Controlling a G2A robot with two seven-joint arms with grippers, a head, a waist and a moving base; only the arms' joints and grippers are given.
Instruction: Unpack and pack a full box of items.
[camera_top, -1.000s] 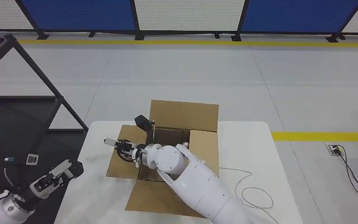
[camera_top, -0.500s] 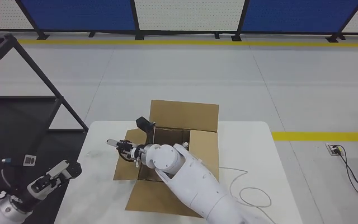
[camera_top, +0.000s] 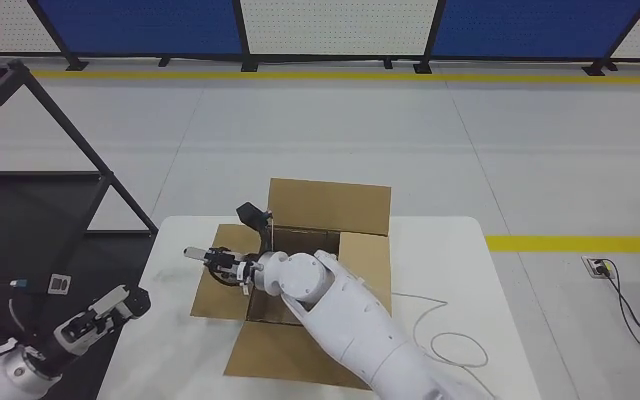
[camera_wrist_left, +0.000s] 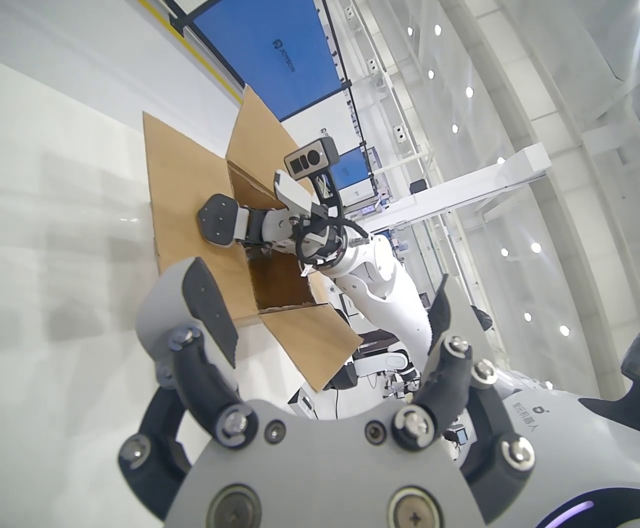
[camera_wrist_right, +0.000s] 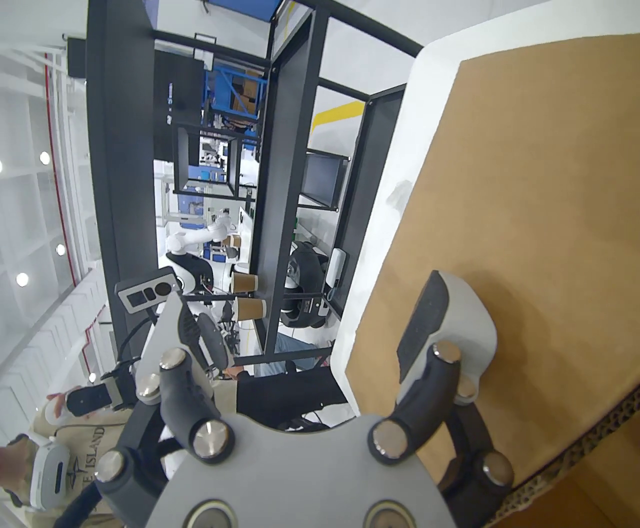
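Note:
An open cardboard box (camera_top: 365, 265) stands on the white table (camera_top: 170, 350) with all its flaps spread out. My right arm lies across the box and hides most of its inside. My right gripper (camera_top: 205, 256) (camera_wrist_right: 310, 330) (camera_wrist_left: 250, 210) is open above the left flap (camera_wrist_right: 525, 200) (camera_top: 215, 295). One finger (camera_wrist_right: 425, 320) sits close over the cardboard near the flap's outer edge. The other hangs past the flap's edge. My left gripper (camera_top: 125, 300) (camera_wrist_left: 325, 315) is open and holds nothing, low beside the table's left edge, facing the box (camera_wrist_left: 280, 280).
A black metal rack (camera_top: 60, 150) stands left of the table. A thin white cable (camera_top: 440, 345) loops on the table right of the box. Bare tabletop lies in front of the left flap.
My right gripper slid a little toward the box, then back out to the left. The left flap tilted up and lay flat again. My left arm barely shifted.

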